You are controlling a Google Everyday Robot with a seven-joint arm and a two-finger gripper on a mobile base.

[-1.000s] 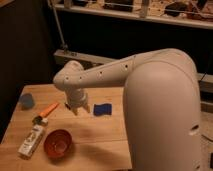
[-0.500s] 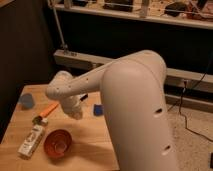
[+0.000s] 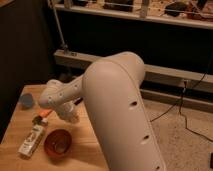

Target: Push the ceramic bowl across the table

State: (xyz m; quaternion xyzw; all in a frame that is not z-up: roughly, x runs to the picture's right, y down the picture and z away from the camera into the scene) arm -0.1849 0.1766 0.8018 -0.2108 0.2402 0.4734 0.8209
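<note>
Item: my gripper (image 3: pixel 71 118) — spread or pressed together, I cannot tell — hangs at one o'clock of the ceramic bowl (image 3: pixel 58 143), seemingly placed to shove it across the table (image 3: pixel 14 127).

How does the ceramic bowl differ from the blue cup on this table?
The ceramic bowl is reddish-orange and wide; the blue cup is smaller. The bowl sits toward the near edge, the cup farther back. The gripper hangs nearer the bowl than the cup. Both rest on the wooden table.

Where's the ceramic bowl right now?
The ceramic bowl sits low left in the camera view on the table, right of a white packet; the tool is just behind it.
</note>
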